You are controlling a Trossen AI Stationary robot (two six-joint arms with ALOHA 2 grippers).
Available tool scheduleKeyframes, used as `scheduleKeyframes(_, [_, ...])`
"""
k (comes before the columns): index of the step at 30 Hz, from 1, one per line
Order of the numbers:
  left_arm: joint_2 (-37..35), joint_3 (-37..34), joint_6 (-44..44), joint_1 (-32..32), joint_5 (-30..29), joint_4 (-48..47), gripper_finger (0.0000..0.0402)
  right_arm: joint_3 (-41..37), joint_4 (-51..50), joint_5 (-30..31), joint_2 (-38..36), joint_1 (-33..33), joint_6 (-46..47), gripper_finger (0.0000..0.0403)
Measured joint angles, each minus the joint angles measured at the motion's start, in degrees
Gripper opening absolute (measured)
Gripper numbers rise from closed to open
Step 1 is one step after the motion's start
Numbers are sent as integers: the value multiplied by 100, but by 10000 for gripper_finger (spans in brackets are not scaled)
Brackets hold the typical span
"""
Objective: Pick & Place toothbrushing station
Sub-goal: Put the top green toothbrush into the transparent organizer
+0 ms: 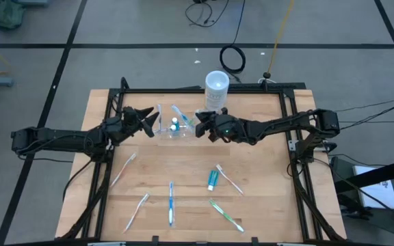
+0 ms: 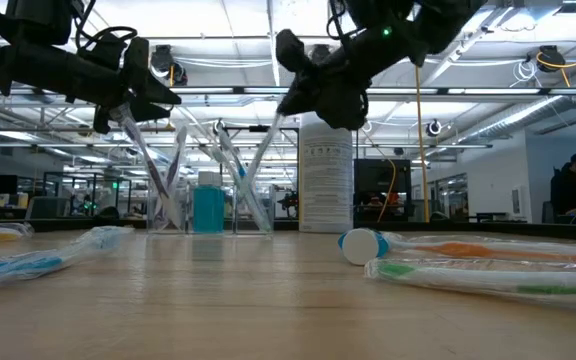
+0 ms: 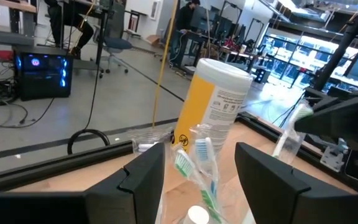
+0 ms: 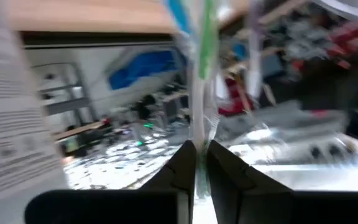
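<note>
The toothbrushing station (image 1: 172, 130) is a small clear tray at the table's far middle. Toothbrushes stand slanting in it, and a white-capped teal bottle stands upright. My right gripper (image 1: 198, 126) hangs just right of the station, shut on a clear-wrapped toothbrush (image 2: 270, 150). My left gripper (image 1: 150, 121) is level at the station's left end and open. The brushes show ahead between its fingers (image 3: 148, 177). I see it touching nothing. My right gripper pinches the wrapped toothbrush between its two fingers, near the brush's upper end (image 4: 199, 140). The fingers come about level from the table's right and lie across the brush. The brush slants down from the hold, its lower end (image 2: 258, 205) among the brushes in the station.
A tall white cylinder (image 1: 216, 89) stands just beyond the station, close to my right gripper. Several wrapped toothbrushes (image 1: 171, 203) and a small teal tube (image 1: 212, 179) lie loose on the near half of the table. A black frame (image 1: 289, 123) borders the wooden top.
</note>
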Motion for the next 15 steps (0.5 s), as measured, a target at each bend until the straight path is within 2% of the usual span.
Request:
scheduleKeyframes(3, [0, 0, -39, 0, -1, 0, 202, -113, 172, -321, 0, -68, 7, 42])
scheduleKeyframes(9, [-1, 0, -271, 4, -15, 2, 202, -378, 126, -427, 2, -149, 83, 69])
scheduleKeyframes(12, [0, 0, -279, 3, -15, 2, 202, -526, 338, -671, 2, -194, 527, 78])
scheduleKeyframes(15, [0, 0, -289, 2, -17, 2, 202, -665, 1017, -882, 7, -234, 1163, 85])
